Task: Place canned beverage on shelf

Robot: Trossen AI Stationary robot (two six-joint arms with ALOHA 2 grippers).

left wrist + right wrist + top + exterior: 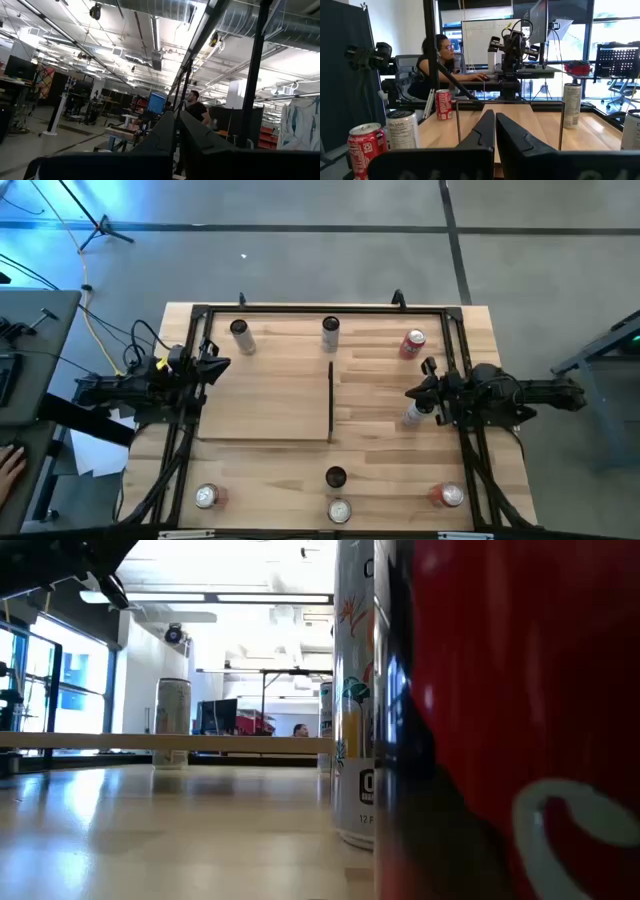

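The shelf (265, 385) is a pale-wood panel on the table's left half, with a dark upright strip (330, 400) along its right edge. A silver can (238, 332) stands on the table just beyond its far edge, toward the left. Another can (331, 330) stands at the strip's far end. A white can (416, 415) stands upright just on the near side of my right gripper (412, 392), which is shut, empty and points at the strip (510, 102). I see no touch between them. My left gripper (218, 365) is shut and empty over the shelf's left edge, tipped upward.
A red can (413, 343) stands at the far right. Several cans stand along the near edge: (207, 497), (340, 510), (450, 496) and a dark-topped can (335, 477). A black metal frame (320, 310) rings the table. A person sits beyond the table (437, 60).
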